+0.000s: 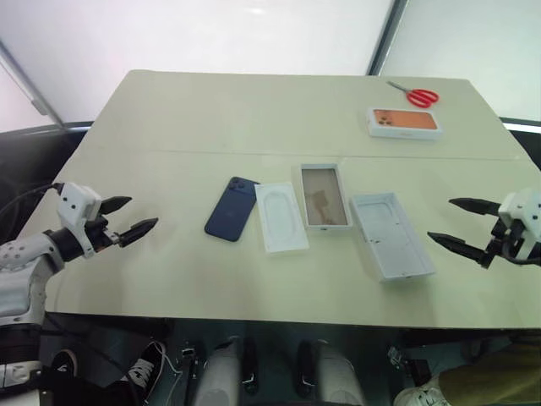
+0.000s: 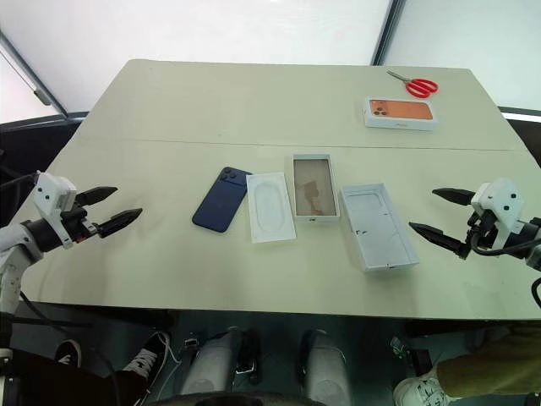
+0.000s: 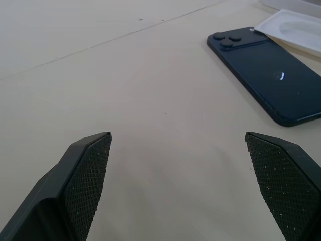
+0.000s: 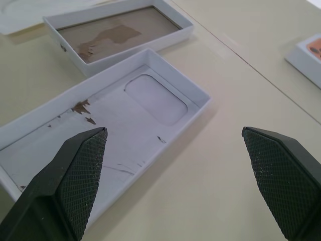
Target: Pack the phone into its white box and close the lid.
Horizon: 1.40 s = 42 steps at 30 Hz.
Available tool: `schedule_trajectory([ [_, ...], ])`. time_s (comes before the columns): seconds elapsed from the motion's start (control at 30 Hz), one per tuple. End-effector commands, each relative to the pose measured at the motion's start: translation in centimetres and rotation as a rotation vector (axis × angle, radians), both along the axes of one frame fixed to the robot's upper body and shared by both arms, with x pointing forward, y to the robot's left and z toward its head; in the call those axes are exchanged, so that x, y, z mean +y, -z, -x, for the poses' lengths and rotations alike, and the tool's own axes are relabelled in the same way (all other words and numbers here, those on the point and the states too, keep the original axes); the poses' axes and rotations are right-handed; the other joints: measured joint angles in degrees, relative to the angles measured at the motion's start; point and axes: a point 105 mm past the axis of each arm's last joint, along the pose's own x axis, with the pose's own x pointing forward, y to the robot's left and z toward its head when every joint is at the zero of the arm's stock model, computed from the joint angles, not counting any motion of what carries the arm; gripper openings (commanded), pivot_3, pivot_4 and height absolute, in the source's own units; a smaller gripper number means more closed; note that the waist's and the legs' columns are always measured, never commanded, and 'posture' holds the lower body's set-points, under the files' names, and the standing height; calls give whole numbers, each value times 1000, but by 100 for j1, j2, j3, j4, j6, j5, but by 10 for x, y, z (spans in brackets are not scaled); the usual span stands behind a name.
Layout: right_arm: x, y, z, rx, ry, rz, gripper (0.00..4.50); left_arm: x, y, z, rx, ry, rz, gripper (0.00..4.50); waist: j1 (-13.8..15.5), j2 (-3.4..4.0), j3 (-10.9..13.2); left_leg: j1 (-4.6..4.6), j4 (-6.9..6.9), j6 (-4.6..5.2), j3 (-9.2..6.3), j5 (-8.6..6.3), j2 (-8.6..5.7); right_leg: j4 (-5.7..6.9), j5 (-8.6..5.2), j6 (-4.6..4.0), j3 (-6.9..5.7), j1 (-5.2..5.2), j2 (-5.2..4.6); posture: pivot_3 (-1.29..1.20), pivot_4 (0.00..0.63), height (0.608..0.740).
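Note:
The dark navy phone (image 1: 232,220) lies back up on the table, left of centre; it also shows ahead of my left fingers (image 3: 263,75). The white box (image 1: 324,197) with its brownish floor sits open in the middle, and the lid (image 1: 390,235) lies inside up just to its right. In the right wrist view the lid (image 4: 105,120) is close and the box (image 4: 118,35) lies beyond it. My left gripper (image 1: 128,218) hovers open at the table's left, well apart from the phone. At the right edge my right gripper (image 1: 458,225) is open, a short way from the lid.
A thin white insert (image 1: 281,216) with a rounded recess lies between the phone and the box. At the far right stand a white box picturing an orange phone (image 1: 405,123) and red scissors (image 1: 419,96). The cream table (image 1: 211,110) is bare at the back left.

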Motion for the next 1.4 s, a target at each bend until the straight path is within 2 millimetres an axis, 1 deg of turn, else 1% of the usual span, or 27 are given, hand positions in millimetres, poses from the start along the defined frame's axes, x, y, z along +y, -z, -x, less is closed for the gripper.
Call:
schedule_trajectory([
  [0.03, -2, -6, 2, -38, -7, 14, 4494, 3, -20, -1, -89, -8, -18, 4470, 1, 0, 0, 0, 0, 0, -1, 0, 0, 0, 0, 0, 0, 0, 0, 0, 150, 738],
  [0.13, 4, -2, 2, -21, -23, 12, 4494, 5, -25, -5, -108, -28, -17, 4470, 7, 0, 0, 0, 0, 0, -2, 0, 0, 0, -6, -11, 0, -1, -3, 0, 150, 738],
  [0.2, 6, -3, 1, -32, -21, 20, 4494, 4, -27, -5, -116, -12, -32, 4470, 4, 1, 0, 0, 0, 0, -2, 0, -1, 0, -7, -14, 0, -1, -5, 0, 150, 738],
  [0.27, 7, -2, -1, -39, -18, 26, 4494, 3, -26, -5, -102, -3, -41, 4470, -6, 1, 0, 0, -1, 0, -1, 0, -1, 0, -7, -14, 1, -1, -6, 0, 150, 738],
  [0.4, 12, 4, -2, -21, -20, 30, 4494, 2, -26, -6, -86, 3, -34, 4470, -8, 1, 0, 0, -2, -1, -2, 0, -1, 0, -7, -14, 0, -1, -4, 0, 150, 738],
  [0.63, 12, 5, -5, -21, -17, 30, 4494, -1, -24, -6, -65, 13, -22, 4470, 1, 1, 0, 0, -2, -1, -2, 0, -2, 0, -8, -14, 0, -1, -5, 0, 150, 738],
  [0.8, 11, 7, -9, -11, 3, 13, 4494, -7, -24, -7, -46, 24, 9, 4470, 0, 1, 0, 0, -1, -1, -1, 0, -2, 0, -7, -14, 0, -1, -5, 0, 150, 738],
  [0.87, 12, 8, -8, 17, -1, -14, 4494, -10, -24, -8, -46, 30, 10, 4470, 3, 1, 0, 0, -1, -1, -1, 0, -2, 0, -8, -14, 0, -1, -5, 0, 150, 738],
  [1.07, 10, 10, -8, 40, 11, 3, 4494, -10, -24, -9, -34, 23, 11, 4470, -3, 1, 0, 0, -2, -1, -1, 0, -2, 0, -7, -13, 0, 0, -4, 0, 150, 738],
  [1.13, 13, 10, -9, 59, 2, -10, 4494, -17, -24, -12, -13, 25, 34, 4470, -1, 1, 0, 0, -1, -1, -1, 0, -2, 0, -6, -12, 0, 0, -4, 0, 150, 738],
  [1.2, 16, 5, -13, 60, -1, -27, 4494, -32, -27, -12, -20, 57, 38, 4470, 6, 1, 0, 0, -1, 0, -1, 0, -2, 0, -5, -10, 0, 2, -4, 0, 150, 738],
  [1.3, 20, 0, -18, 59, -2, -45, 4494, -46, -19, -12, 37, 57, 9, 4470, 12, 0, 0, 0, 0, 0, -1, 1, -4, 0, -4, -7, 0, 3, -6, 0, 150, 738],
  [1.4, 30, 0, -22, 56, -33, -16, 4494, -71, -19, -9, 78, 106, 97, 4470, 4, 0, 0, 0, -1, 0, -1, 1, -3, 1, 0, -1, 0, 3, -2, 0, 150, 738],
])
